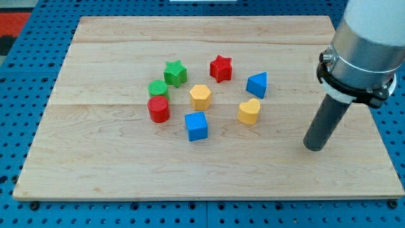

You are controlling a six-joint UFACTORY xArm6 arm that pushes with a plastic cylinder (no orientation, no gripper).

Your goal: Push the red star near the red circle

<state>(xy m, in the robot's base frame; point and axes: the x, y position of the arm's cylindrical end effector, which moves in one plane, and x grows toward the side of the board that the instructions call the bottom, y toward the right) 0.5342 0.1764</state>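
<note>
Left cluster: red circle (159, 109) just below green circle (157, 88), green star (175, 73) beside. Yellow hexagon (200, 96) sits between it and the red star (220, 68), upper middle of surface (95, 164). My tip (313, 146) far right, touching nothing; no claw fitted. Approach step: probably swing behind star's right side, push down-left.

One raised view (angled downward) frames the board (190, 171).

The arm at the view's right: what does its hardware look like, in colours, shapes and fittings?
A wide silver-grey cylinder sits above a black collar with a white ring. Below it, a straight dark grey rod runs to my tip. No cables or markings show.
</note>
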